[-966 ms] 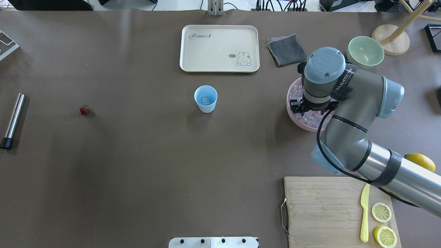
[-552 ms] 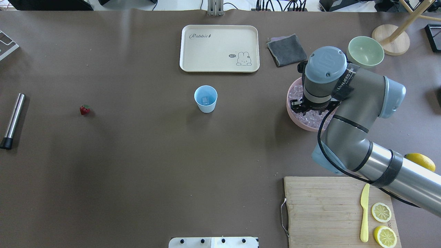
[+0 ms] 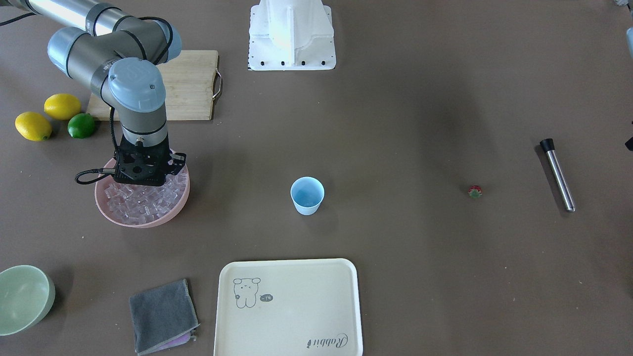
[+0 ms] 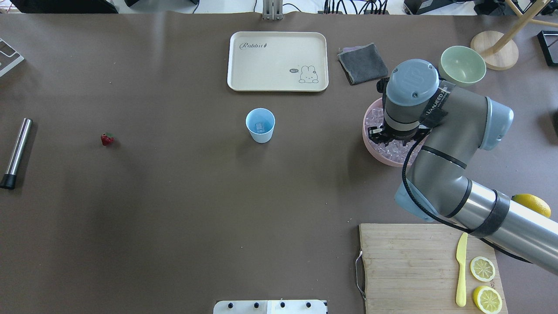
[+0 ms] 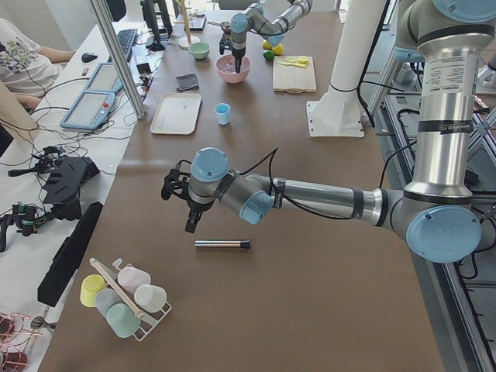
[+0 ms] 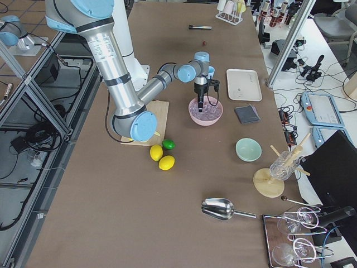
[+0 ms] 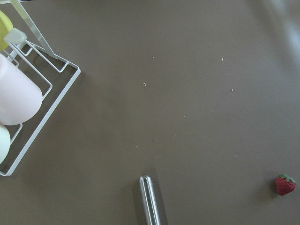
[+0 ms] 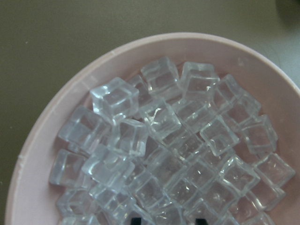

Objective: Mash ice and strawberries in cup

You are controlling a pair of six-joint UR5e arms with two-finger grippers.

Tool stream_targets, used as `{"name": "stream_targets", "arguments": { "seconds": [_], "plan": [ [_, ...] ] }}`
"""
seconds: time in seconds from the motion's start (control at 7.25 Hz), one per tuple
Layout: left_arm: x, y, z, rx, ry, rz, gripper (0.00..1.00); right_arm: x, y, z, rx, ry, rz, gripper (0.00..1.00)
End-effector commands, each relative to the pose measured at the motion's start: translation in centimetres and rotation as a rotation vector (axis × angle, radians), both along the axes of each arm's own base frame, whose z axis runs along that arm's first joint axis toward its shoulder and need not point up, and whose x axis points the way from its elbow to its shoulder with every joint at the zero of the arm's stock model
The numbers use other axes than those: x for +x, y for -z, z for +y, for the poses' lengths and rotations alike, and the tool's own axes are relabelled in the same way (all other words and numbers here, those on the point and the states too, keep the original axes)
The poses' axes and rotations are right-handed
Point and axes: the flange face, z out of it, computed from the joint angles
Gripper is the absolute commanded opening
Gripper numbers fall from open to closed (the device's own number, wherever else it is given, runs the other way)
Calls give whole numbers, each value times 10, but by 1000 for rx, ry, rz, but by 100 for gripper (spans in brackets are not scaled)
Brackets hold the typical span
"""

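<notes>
Pink bowl (image 3: 143,224) full of ice (image 8: 159,154); cup (image 4: 261,136) w/ maybe 1 cube (image 4: 260,127); right gripper (image 8: 168,219) spread in bowl.

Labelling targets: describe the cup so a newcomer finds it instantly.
Start at the cream rabbit tray; just on the robot's side of it stands the cup. It is small, light blue, handleless and tapered, unlike the wide pink bowl and pale green bowl.
</notes>
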Motion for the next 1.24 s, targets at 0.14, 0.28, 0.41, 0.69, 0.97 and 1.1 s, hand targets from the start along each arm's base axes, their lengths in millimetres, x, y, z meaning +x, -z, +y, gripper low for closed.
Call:
{"name": "stream_targets", "arguments": {
  "seconds": [0.14,0.28,0.41,0.69,0.97,1.1],
  "plan": [
    [0,-1,0,-2,0,0,97,2,1,2,-15,7,19,51],
    [0,-1,0,-2,0,0,97,4,5,5,-22,17,32,53],
    [0,0,0,1,0,0,97,6,10,7,-25,19,36,54],
    [0,-1,0,0,-1,-1,97,-1,8,14,-18,30,42,54],
    [0,-3,1,-2,-2,0,97,-6,10,18,-15,37,41,55],
    [0,-4,3,-4,-2,-1,97,-6,10,17,-16,34,40,55]
  ]
}}
